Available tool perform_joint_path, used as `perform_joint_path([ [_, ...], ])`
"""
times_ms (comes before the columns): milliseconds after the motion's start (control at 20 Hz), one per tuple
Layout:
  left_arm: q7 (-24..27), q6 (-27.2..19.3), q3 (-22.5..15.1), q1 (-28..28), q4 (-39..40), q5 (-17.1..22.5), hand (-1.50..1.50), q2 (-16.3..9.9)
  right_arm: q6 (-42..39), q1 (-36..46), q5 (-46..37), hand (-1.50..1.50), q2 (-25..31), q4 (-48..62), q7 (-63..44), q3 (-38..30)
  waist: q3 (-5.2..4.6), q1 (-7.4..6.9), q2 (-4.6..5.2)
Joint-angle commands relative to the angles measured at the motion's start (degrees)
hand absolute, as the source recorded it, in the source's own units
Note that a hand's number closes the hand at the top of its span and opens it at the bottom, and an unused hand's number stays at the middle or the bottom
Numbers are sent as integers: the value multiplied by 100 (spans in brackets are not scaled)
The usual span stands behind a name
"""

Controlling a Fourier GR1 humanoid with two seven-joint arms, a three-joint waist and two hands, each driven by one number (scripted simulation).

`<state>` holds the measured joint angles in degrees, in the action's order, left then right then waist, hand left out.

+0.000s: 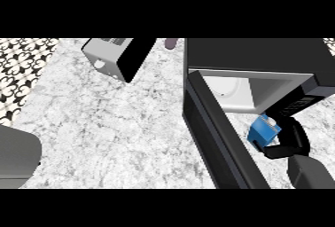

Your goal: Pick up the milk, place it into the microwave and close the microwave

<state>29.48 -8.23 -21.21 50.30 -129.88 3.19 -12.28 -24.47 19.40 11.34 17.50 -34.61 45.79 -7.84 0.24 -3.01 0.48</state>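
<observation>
- The fingers (282, 116) of the right hand (288, 137) curl round the blue milk carton (263, 130), holding it just in front of the microwave (262, 57) opening
- The microwave door (219, 133) stands wide open
- A toaster (116, 55) sits on the marble desk (118, 128), well apart

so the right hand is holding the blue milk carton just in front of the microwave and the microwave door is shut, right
Not quite: the microwave door is open, swung out toward the robot, as the head view shows. The rest holds: the right hand is curled round the blue milk carton just in front of the microwave, whose pale interior is visible.
</observation>
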Motion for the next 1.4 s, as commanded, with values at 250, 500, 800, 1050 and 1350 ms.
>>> perform_joint_path([
  [250,105,1,77,82,-16,60,-150,-18,-1816,563,-44,150,421,-68,-32,554,-11,124,-31],
  [500,-35,19,232,178,-137,216,-150,-106,-1598,208,-3,150,226,-849,-312,855,-23,279,-66],
  [800,253,247,529,307,56,575,-150,-193,-1516,-407,719,150,401,-2180,-1377,750,-33,336,-89],
  [1050,865,620,875,587,468,964,-150,-270,-825,-1090,1028,150,-11,-3363,-2199,875,-31,292,-83],
  [1350,80,442,1147,125,104,1109,-150,-302,-70,-967,1180,150,-411,-4556,-3083,1029,-28,319,-59],
])
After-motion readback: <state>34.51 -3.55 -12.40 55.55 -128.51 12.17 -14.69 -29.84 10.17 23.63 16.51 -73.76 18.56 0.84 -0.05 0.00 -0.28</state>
